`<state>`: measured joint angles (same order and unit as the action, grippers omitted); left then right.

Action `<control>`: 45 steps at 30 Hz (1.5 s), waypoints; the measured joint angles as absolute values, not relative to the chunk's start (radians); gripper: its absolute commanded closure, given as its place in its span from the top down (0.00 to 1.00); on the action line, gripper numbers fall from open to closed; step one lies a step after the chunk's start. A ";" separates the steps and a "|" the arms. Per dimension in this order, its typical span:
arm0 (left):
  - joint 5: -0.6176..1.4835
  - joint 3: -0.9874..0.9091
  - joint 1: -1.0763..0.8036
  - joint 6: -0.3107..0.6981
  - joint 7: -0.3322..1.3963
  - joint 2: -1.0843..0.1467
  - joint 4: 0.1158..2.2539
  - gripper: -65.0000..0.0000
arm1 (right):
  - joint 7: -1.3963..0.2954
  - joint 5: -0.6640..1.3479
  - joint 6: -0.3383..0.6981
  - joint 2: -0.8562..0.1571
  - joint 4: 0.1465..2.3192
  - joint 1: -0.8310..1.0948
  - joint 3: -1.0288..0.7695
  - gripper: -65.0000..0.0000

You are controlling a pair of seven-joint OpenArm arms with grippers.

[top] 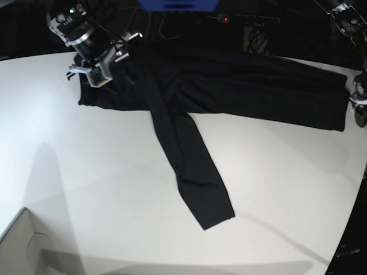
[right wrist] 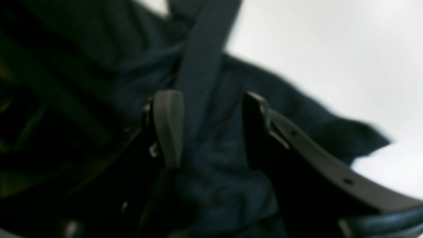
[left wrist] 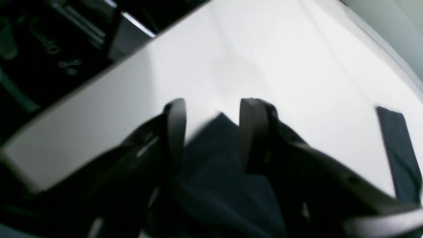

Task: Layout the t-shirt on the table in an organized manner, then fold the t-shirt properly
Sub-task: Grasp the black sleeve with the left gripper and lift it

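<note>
The shirt spans the table's top, one sleeve trailing to centre. Both grippers, left and right, stand apart over cloth, seemingly unclamped. A box corner sits lower left.

The t-shirt lies spread across the far side of the desk, one sleeve trailing toward the near edge; a box corner sits at near left.
</note>
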<state>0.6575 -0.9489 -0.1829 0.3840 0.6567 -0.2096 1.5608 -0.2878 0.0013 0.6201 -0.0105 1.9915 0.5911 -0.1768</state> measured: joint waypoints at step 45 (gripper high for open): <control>0.217 0.126 0.353 0.093 0.264 0.150 0.802 0.00 | -0.371 0.001 0.620 0.030 1.991 0.564 -0.370 0.45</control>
